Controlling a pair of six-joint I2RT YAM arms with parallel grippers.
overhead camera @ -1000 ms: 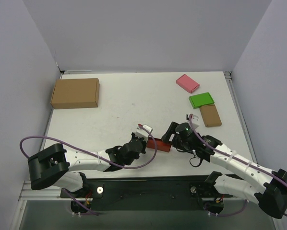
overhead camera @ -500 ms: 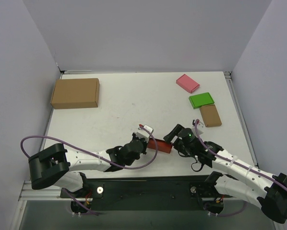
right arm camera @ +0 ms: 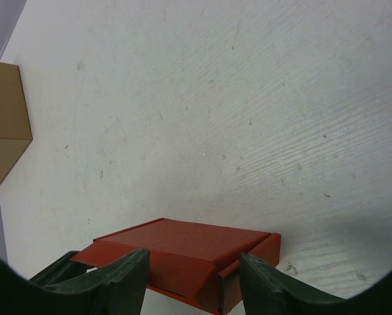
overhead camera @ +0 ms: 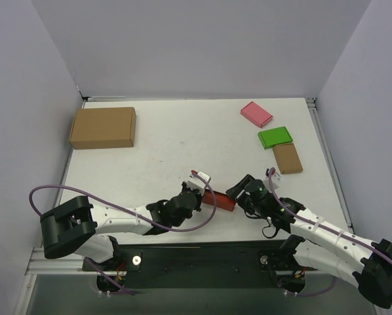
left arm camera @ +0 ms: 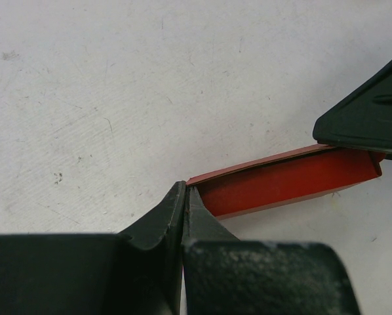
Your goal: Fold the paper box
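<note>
Over the last second the right tool point(overhead camera: 239, 189) has sunk a little and its jaws have narrowed. The paper box point(overhead camera: 219, 199) has hardly moved and still lies as a slanted strip. The left tool point(overhead camera: 197, 189) has hardly shifted.

The left tool is fully closed, pinching the thin edge at one end of the paper box; the left wrist view shows red card running into the seam between its fingers. This looks like an anchoring grip, holding that end fixed while the other arm works.

The right tool's jaws stand partly apart, astride the opposite end of the box. One dark finger point(left arm camera: 370, 111) lies over the box's top edge. Whether it is pressing or only touching cannot be told, and no firm grip shows. It seems placed to pinch or push a wall into shape.

The box sits close to the tabletop's near edge, about midway along it, between the two tools. Well away are a brown carton point(overhead camera: 103, 127) at the far left corner and pink point(overhead camera: 256, 113), green point(overhead camera: 275, 137) and small brown point(overhead camera: 287, 158) flat boxes toward the far right.
</note>
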